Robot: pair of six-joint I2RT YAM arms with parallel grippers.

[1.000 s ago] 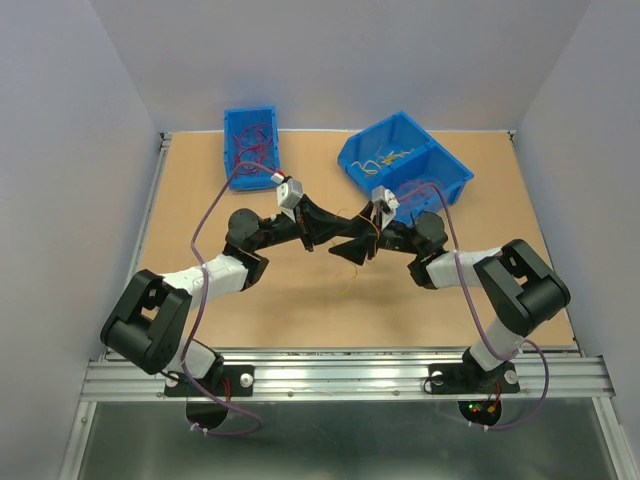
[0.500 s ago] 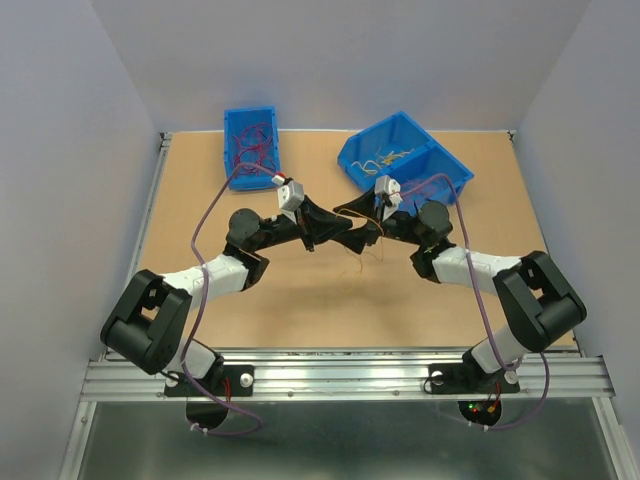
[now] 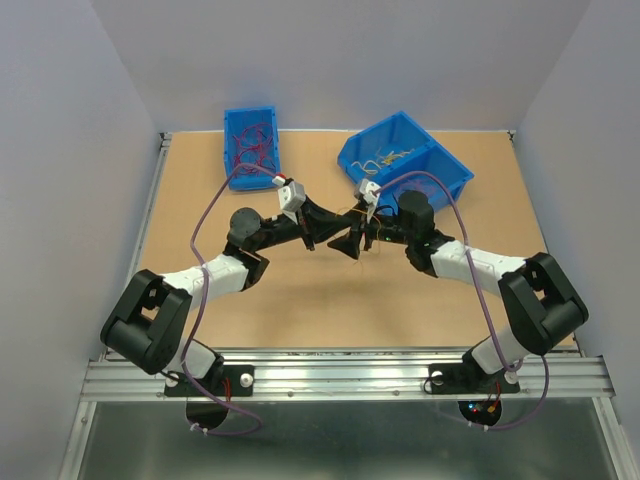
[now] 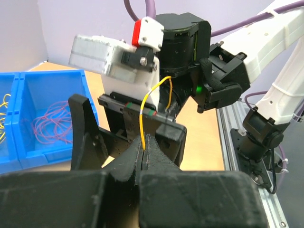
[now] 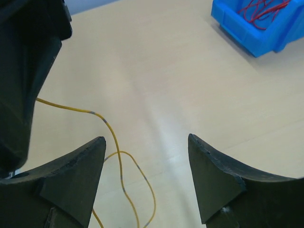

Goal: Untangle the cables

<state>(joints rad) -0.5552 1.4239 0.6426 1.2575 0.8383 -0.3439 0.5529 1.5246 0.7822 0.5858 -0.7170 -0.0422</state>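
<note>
My left gripper point(image 4: 143, 142) is shut on a thin yellow cable point(image 4: 142, 111), which rises from its closed tips and curls right. In the top view the left gripper point(image 3: 337, 230) meets the right gripper point(image 3: 352, 244) at the table's middle. My right gripper point(image 5: 145, 142) is open and empty above the table. The yellow cable point(image 5: 113, 138) loops beside its left finger point(image 5: 71, 185) and runs to the dark left gripper point(image 5: 26, 76). No red cable shows between the grippers.
A small blue bin point(image 3: 250, 140) with red cables stands at the back left. A double blue bin point(image 3: 405, 162) at the back right holds yellow cables point(image 3: 385, 157) and red ones. The right wrist view shows a bin point(image 5: 256, 28) of red cables.
My right arm has swung its wrist left and turned, so its open gripper sits closer against the left gripper. The left arm has barely moved and keeps hold of the yellow cable.
</note>
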